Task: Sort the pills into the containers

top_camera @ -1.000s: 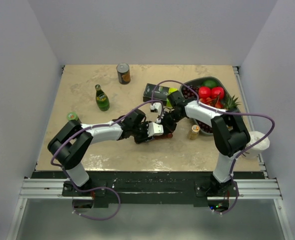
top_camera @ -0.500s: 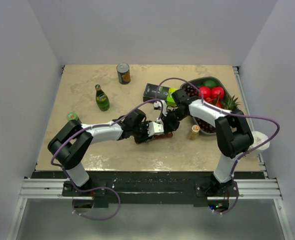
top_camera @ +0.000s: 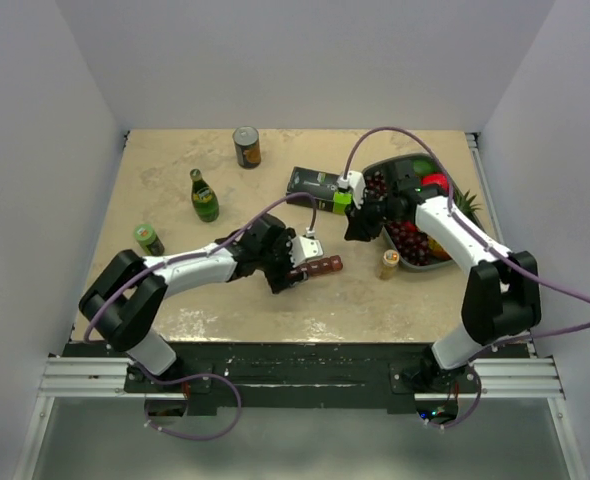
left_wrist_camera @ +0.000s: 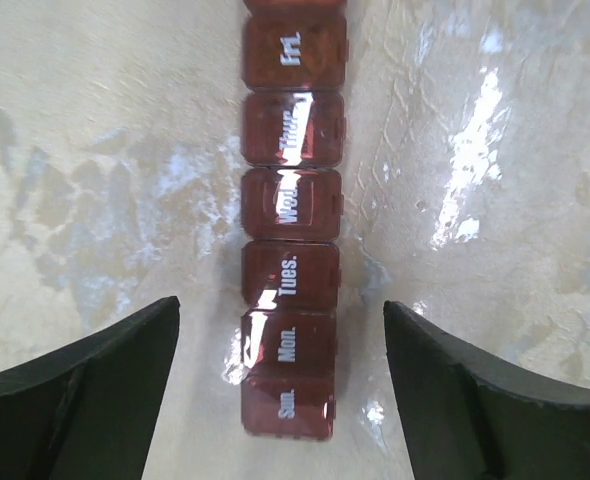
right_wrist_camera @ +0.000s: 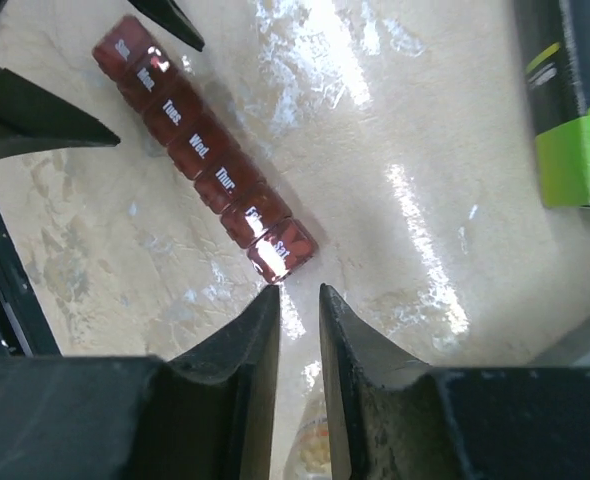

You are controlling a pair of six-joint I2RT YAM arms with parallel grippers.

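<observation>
dark red containers lying flat, closed

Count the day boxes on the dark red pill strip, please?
7, in one row along the dark red plastic pill strip: Sun at one end, then Mon, Tues, Wed, Thur, Fri, and Sat at the other. None looks hidden.

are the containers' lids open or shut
Shut: every visible lid on the containers lies flat with its day label facing up, and no compartment is exposed.
</observation>
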